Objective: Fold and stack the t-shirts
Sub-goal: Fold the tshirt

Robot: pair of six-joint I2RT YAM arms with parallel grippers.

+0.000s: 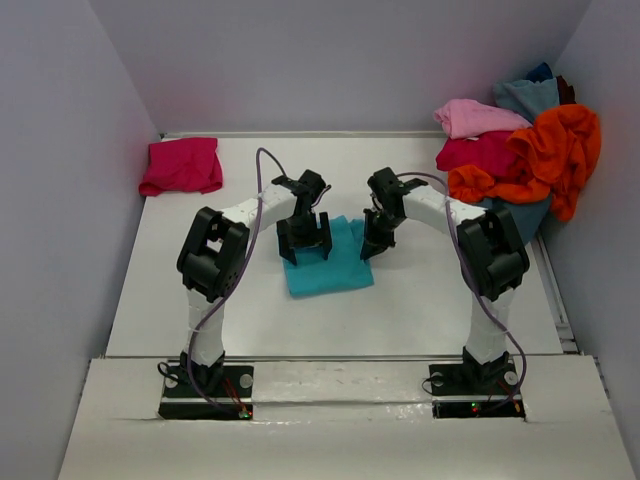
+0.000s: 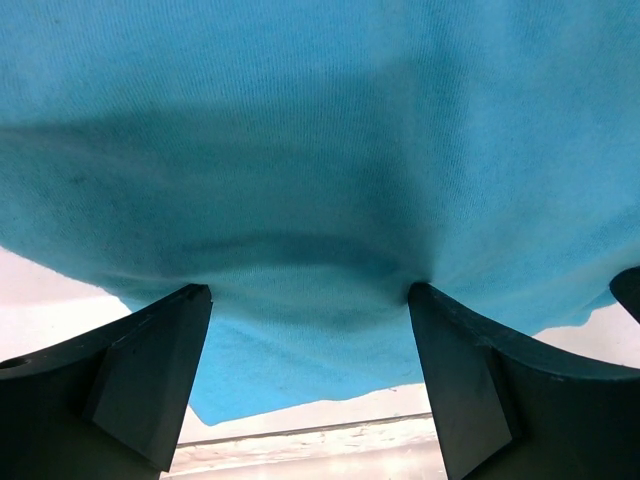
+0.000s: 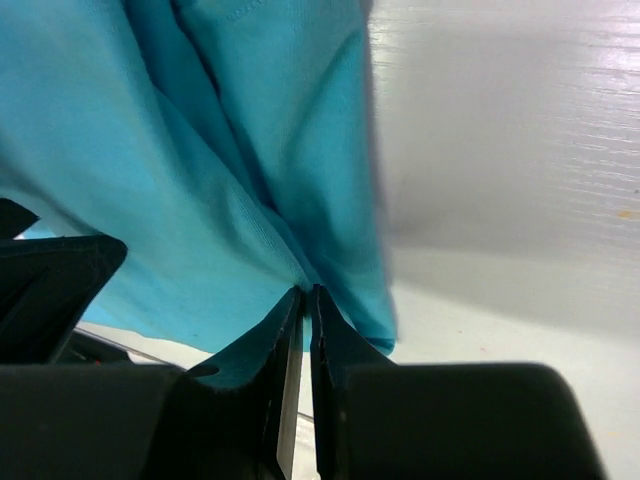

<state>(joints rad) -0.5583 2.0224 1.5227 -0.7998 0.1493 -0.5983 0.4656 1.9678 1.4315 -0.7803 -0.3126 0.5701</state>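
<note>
Turquoise soft-cloth t-shirt (image 1: 335, 270) is lying partly folded in the middle of the white table (image 1: 430, 300), between the two arms. The left gripper (image 1: 304, 243) is touching its left part with jaws standing wide apart, gripping nothing. The right gripper (image 1: 374, 243) is pinching the shirt's right edge, jaws nearly together on the cloth. A folded magenta-pink t-shirt (image 1: 182, 165) is sitting at the far left corner, and a heap of orange, pink and blue shirts (image 1: 520, 150) is lying at the far right.

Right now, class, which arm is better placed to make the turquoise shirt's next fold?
Probably right. The right arm's jaws are shut on the turquoise shirt's edge; the left arm's jaws stand open over it, gripping nothing.
</note>
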